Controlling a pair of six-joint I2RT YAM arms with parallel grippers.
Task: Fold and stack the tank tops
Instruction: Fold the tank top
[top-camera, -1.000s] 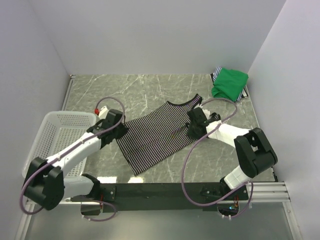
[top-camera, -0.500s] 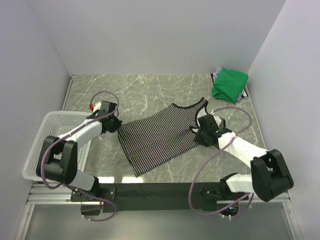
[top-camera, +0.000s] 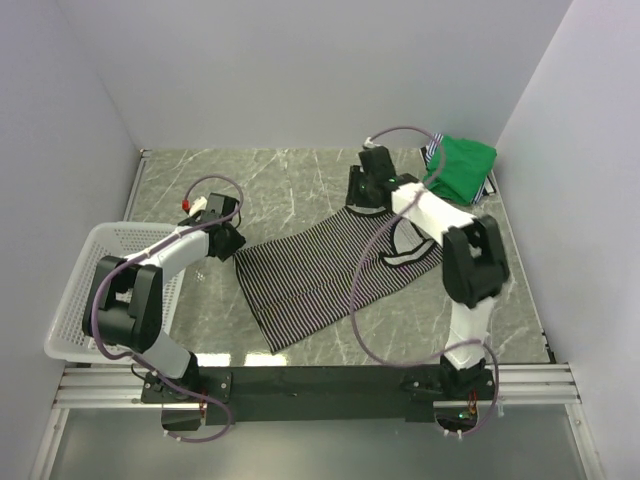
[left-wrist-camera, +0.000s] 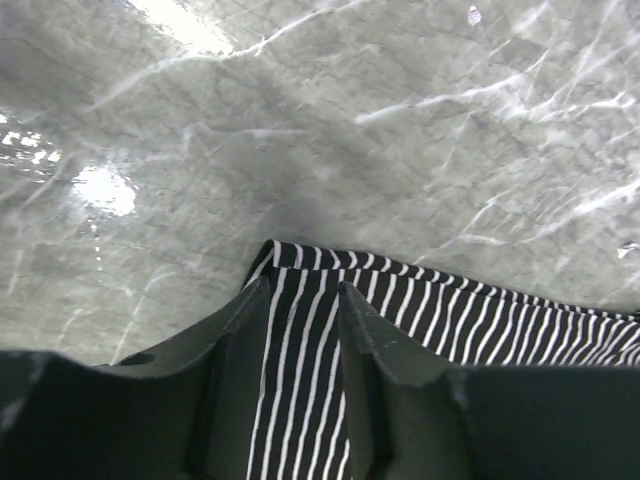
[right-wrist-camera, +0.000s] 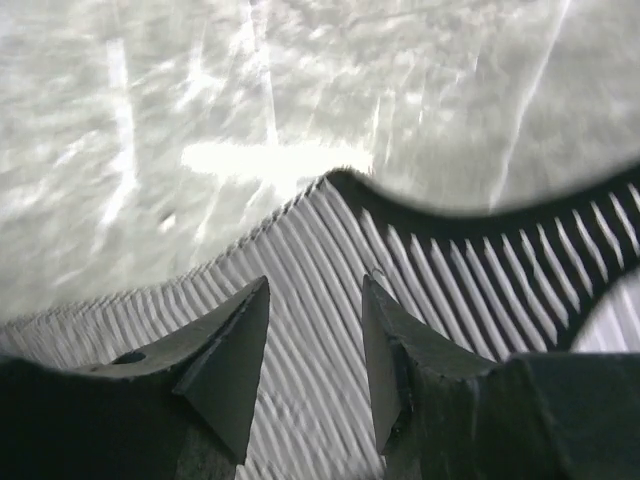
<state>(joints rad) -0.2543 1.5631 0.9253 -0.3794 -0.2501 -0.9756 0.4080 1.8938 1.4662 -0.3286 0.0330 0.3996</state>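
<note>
The grey marbled table (top-camera: 300, 180) fills the floor of the white-walled cell. The striped tank top (top-camera: 310, 275) lies spread flat across its middle, turned at a slant, with its hem end toward the near left and its dark-edged neckline and straps toward the far right; 1 strap loop lies on the table at its right side. The white mesh basket (top-camera: 110, 235) sits at the table's left near edge, apart from the cloth. The right arm (top-camera: 440, 215) reaches out to the far edge of the striped top, while the left arm (top-camera: 170, 255) bends in from beside the basket to the top's left corner. The green tank top (top-camera: 458, 165) sits folded in the far right corner against the wall, well apart from the striped one, with a bit of striped cloth (top-camera: 433, 148) showing under its left edge. The right gripper (right-wrist-camera: 315, 285) is over the neckline edge, its 2 fingers parted, with flat striped cloth showing in the gap and nothing pinched. The left gripper (left-wrist-camera: 303, 290) is over the corner of the striped top, its 2 fingers likewise parted with the cloth lying flat between them.
</note>
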